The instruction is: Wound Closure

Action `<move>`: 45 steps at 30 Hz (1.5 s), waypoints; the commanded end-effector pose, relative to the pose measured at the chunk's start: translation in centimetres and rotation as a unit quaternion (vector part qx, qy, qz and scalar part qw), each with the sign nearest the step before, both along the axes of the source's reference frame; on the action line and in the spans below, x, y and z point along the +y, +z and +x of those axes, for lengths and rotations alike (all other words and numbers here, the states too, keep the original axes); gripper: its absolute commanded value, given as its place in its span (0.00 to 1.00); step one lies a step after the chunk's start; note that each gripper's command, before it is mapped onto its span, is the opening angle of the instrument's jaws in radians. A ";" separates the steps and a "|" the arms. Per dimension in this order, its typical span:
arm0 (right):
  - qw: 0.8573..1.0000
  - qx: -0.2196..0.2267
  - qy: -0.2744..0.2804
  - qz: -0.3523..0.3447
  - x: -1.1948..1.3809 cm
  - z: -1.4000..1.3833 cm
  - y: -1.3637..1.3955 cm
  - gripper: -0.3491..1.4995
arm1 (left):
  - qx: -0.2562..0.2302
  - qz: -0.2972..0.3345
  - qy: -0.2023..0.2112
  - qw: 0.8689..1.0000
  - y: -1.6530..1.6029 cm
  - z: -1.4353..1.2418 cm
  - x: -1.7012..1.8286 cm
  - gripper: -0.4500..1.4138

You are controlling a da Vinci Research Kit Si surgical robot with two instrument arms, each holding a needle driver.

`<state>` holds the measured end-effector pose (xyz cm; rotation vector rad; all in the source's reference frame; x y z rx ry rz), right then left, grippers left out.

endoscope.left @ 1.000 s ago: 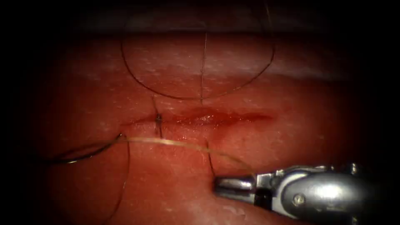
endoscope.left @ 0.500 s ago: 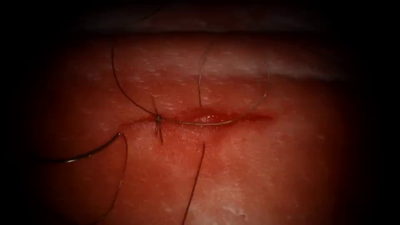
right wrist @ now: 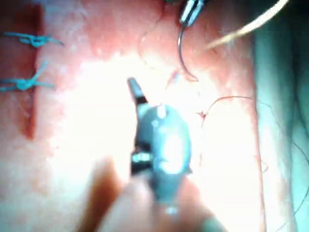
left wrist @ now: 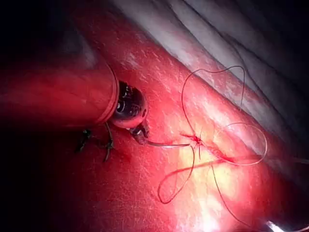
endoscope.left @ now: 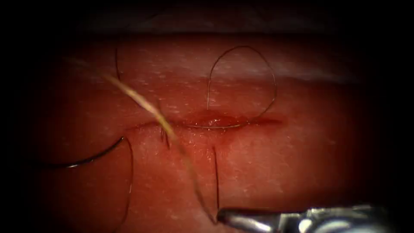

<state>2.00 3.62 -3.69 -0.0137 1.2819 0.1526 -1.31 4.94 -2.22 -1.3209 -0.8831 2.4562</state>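
Your right tool (endoscope.left: 222, 215) has its fingers (endoscope.left: 241, 219) pressed together, and the thread (endoscope.left: 242, 49) runs straight into their tip, so they look closed on it. From that tip one dark strand climbs the tissue (endoscope.left: 280, 164) to a point just below the cut (endoscope.left: 224, 122). A second, pale and blurred strand slants up and to the left across the cut. In the right wrist view the same tool (right wrist: 132, 86) shows a narrow, closed tip over the tissue.

Your left tool (left wrist: 141, 136) has its fingers (left wrist: 143, 132) closed on the needle (left wrist: 166, 144) close to one end of its curve. The free end reaches toward the knot (left wrist: 197, 139). The right wrist view shows this tool (right wrist: 189, 14) with the needle (right wrist: 179, 48) hanging from it in an arc.

In the endoscope view the needle (endoscope.left: 95, 155) lies over the tissue on the left side of the cut, below its left end, and it is not in the tissue. Thread trails down from the needle's end nearest the cut.

A knot (endoscope.left: 164, 124) sits at the left end of the cut with short tails. Further right, thread lies along the cut through the red fluid (endoscope.left: 215, 118) and rises into a round loop above it.
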 end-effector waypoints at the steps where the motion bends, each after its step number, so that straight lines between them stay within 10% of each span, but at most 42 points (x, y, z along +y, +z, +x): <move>1: 1.000 -0.008 0.008 -0.003 0.05 -0.01 0.19 0.86 | 0.000 -0.001 0.000 1.000 0.08 -0.05 0.00 0.05; 14: 0.991 -0.121 -0.011 -0.061 0.05 0.26 1.41 0.72 | 0.000 -0.001 -0.001 1.000 0.09 -0.07 -0.01 0.05; 17: 0.990 -0.125 -0.005 -0.066 0.11 0.26 1.55 0.45 | 0.001 -0.001 -0.001 1.000 0.11 -0.09 -0.01 0.05; 27: 0.993 -0.103 -0.011 -0.063 0.08 0.45 1.53 0.42 | 0.002 -0.002 -0.002 1.000 0.14 -0.13 0.00 0.05; 29: 0.993 -0.102 -0.013 -0.062 0.07 0.45 1.53 0.32 | 0.002 -0.002 -0.003 1.000 0.14 -0.14 0.01 0.05; 31: 0.994 -0.094 -0.016 -0.049 0.06 0.45 1.53 0.00 | 0.002 -0.002 -0.003 1.000 0.14 -0.14 0.02 0.05; 45: 0.993 -0.056 -0.100 0.015 -0.28 0.47 0.72 0.00 | 0.006 -0.007 -0.011 1.000 0.15 -0.13 0.08 0.05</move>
